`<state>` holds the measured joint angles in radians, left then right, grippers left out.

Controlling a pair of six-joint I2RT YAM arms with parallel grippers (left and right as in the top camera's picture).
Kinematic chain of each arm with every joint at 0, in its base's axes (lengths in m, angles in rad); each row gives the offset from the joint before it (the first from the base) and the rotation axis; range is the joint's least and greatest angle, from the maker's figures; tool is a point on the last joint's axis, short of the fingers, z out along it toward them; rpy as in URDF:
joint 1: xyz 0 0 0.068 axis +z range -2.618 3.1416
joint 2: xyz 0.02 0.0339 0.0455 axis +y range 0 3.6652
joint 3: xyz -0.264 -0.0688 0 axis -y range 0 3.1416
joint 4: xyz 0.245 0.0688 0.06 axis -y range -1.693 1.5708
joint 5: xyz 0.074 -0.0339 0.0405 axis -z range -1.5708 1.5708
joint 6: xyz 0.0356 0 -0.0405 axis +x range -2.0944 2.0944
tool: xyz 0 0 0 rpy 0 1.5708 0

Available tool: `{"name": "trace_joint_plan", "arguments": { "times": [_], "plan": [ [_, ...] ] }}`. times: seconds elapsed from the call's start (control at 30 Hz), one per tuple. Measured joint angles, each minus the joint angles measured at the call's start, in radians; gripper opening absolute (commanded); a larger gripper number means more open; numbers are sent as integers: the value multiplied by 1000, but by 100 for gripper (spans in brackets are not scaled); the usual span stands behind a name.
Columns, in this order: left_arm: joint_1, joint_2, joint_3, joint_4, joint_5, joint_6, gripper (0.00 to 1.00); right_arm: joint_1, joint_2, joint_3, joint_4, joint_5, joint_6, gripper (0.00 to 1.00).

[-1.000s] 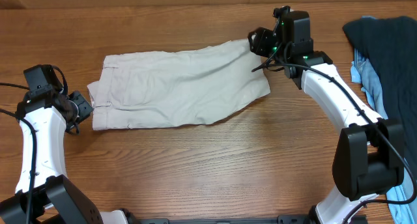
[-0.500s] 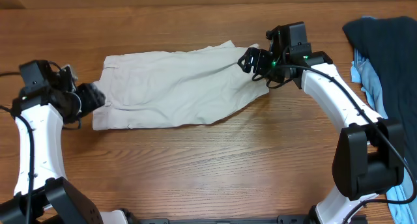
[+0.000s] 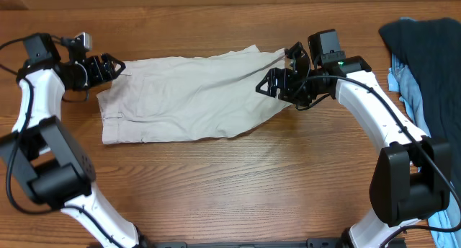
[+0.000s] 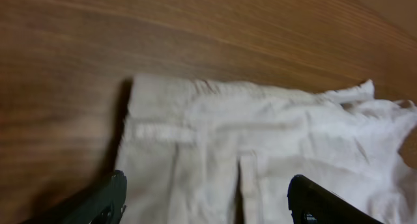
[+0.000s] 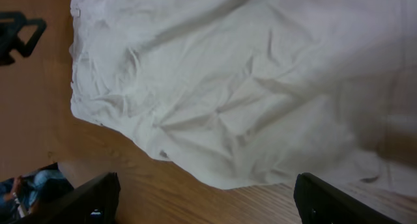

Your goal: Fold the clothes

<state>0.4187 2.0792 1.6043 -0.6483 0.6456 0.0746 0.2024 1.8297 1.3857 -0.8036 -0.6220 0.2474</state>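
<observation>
The clothes, a pair of pale beige shorts, lie spread flat across the middle of the table, waistband to the left and leg hems to the right. My left gripper hovers open at the far-left corner of the waistband. In the left wrist view the waistband and its belt loops lie under the left gripper, with nothing pinched. My right gripper stands open over the right leg hem. In the right wrist view the wrinkled cloth ends just ahead of the right gripper, with bare wood between the fingers.
A dark navy garment is heaped at the right edge of the table, with a light blue garment under it. Wooden tabletop stretches in front of the shorts. Both arm bases stand at the near edge.
The left gripper has swung from the near-left side of the waistband to its far-left corner and opened. The right gripper has opened wider and moved from the far-right hem corner towards the hem's middle.
</observation>
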Motion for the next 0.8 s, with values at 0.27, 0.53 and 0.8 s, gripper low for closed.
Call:
{"name": "trace_joint_plan", "arguments": {
  "times": [0.27, 0.53, 0.8],
  "plan": [
    [-43, 200, 99, 173, 13, 8, 86, 0, 0, 1, -111, -3, -25, 86],
    [-85, 255, 100, 217, -35, 11, 17, 0, 0, 1, -122, -3, -34, 85],
    [-62, 259, 167, 50, -28, -8, 5, 0, 0, 1, -103, 34, -36, 84]
  ]
}}
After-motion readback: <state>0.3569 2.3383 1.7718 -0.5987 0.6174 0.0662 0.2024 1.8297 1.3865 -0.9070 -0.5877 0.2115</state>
